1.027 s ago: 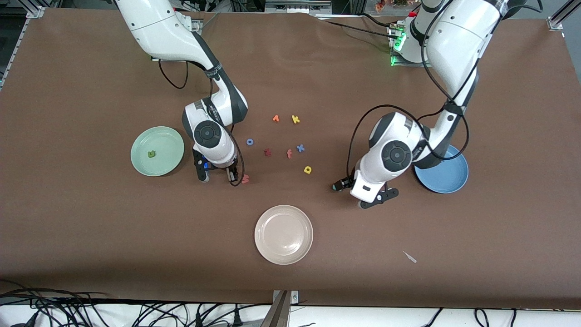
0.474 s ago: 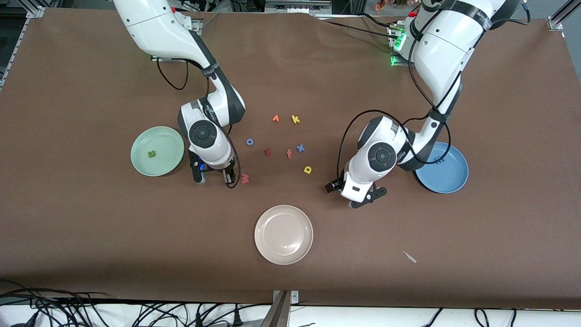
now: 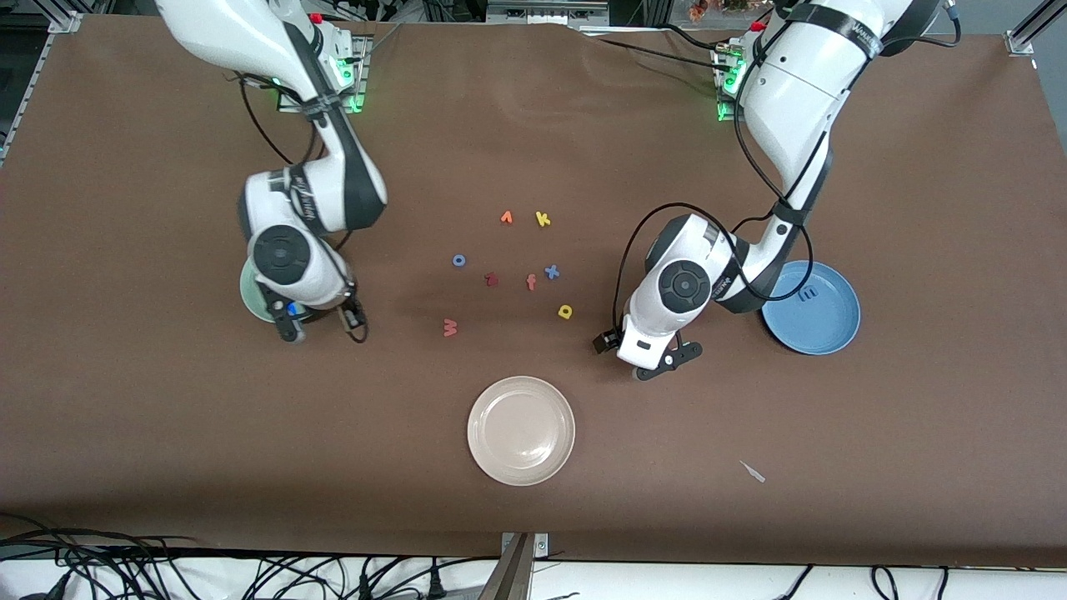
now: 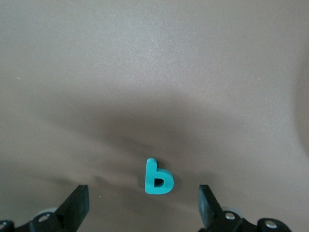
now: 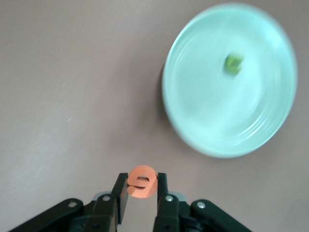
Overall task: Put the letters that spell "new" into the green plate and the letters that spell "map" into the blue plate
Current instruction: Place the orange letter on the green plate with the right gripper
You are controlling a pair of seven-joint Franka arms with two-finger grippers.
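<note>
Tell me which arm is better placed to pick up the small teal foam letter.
Left. The left gripper hangs open right over the teal foam letter; the right gripper is shut on the orange foam letter.

The table (image 3: 167, 417) is brown. The green plate (image 5: 241, 116) is pale mint; the blue plate (image 3: 825, 325) at the frame's right is medium blue. The p (image 4: 158, 178) is teal, the e (image 5: 141, 181) orange, the w (image 3: 450, 328) salmon-red.
</note>
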